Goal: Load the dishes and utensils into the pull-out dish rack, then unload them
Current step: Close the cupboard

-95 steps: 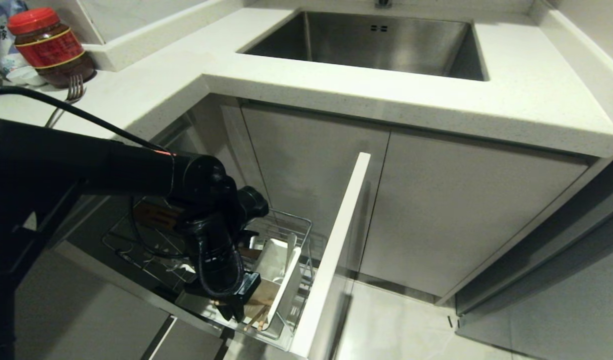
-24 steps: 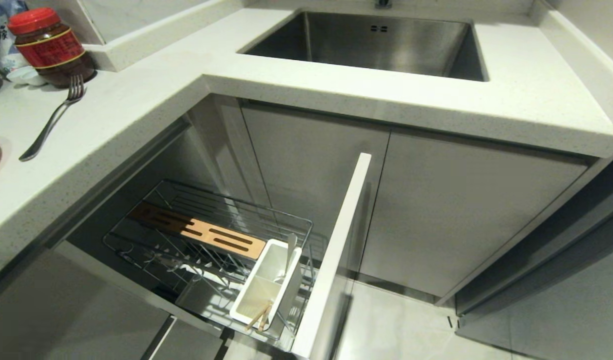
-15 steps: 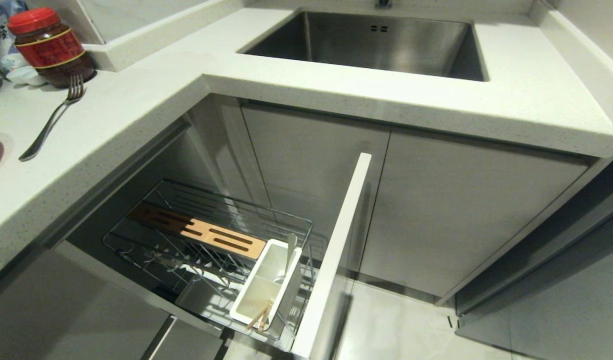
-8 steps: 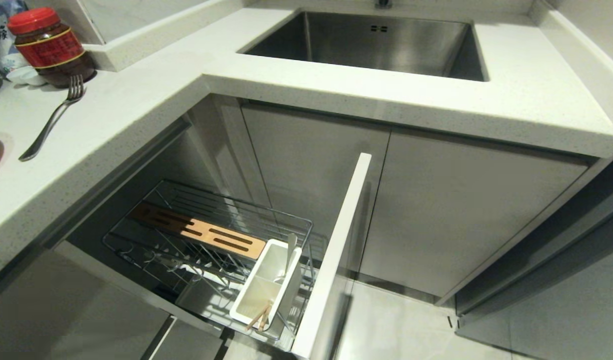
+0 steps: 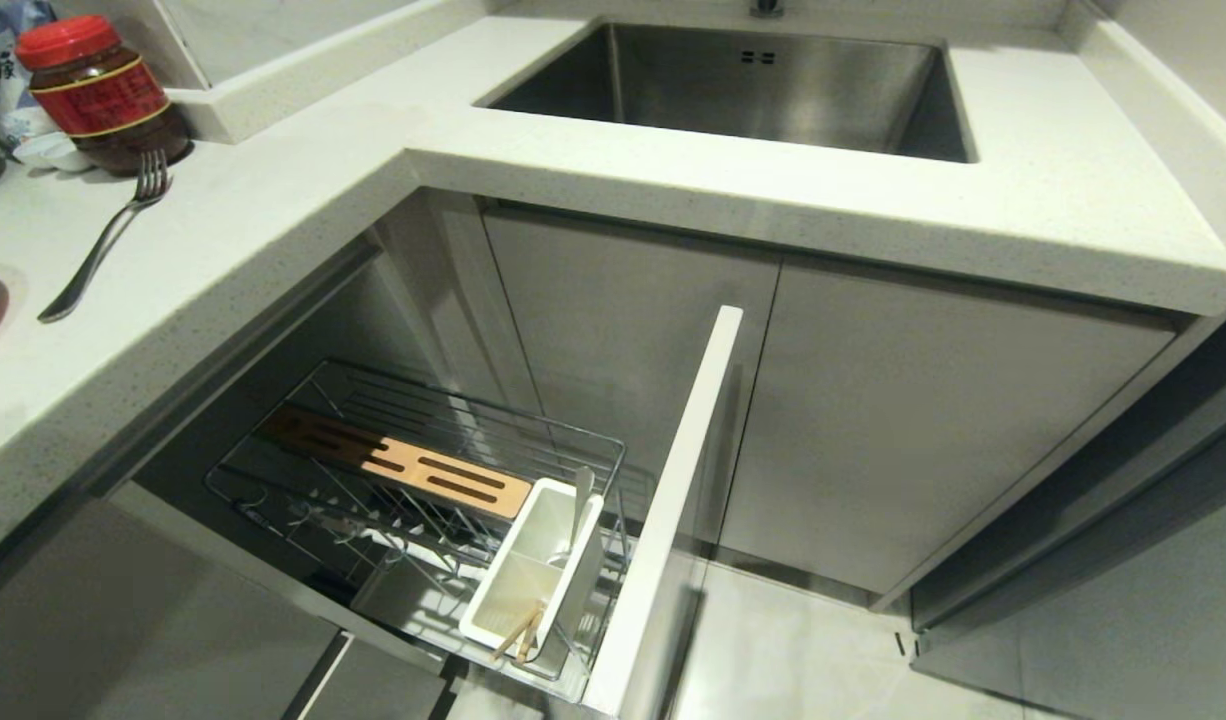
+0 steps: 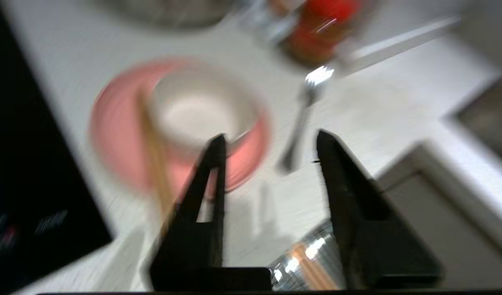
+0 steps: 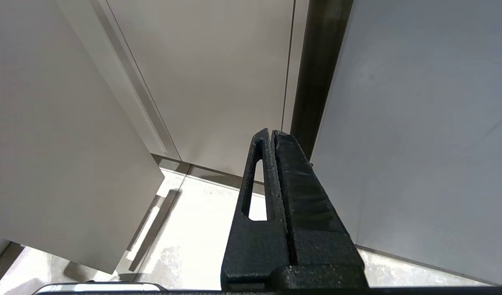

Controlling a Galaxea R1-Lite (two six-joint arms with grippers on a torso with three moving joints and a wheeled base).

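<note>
One pair of chopsticks (image 5: 518,632) already stands in the rack's (image 5: 593,440) white cup, so the left claw (image 6: 270,139), jaws apart and empty, hovers over the counter (image 5: 303,190) near the fork (image 6: 302,119), probably next; the right claw (image 7: 271,133) hangs closed, parked.

The left gripper (image 6: 269,139) has two matte black fingers (image 6: 349,196), each a long wedge that is broad at its base and narrows to a blunt tip. One finger has a slot cut through it. The right gripper (image 7: 271,133) is the same black, with a grainy, pebbled surface; one of its fingers (image 7: 255,192) carries a long rounded slot, the other a ribbed inner pad.
</note>
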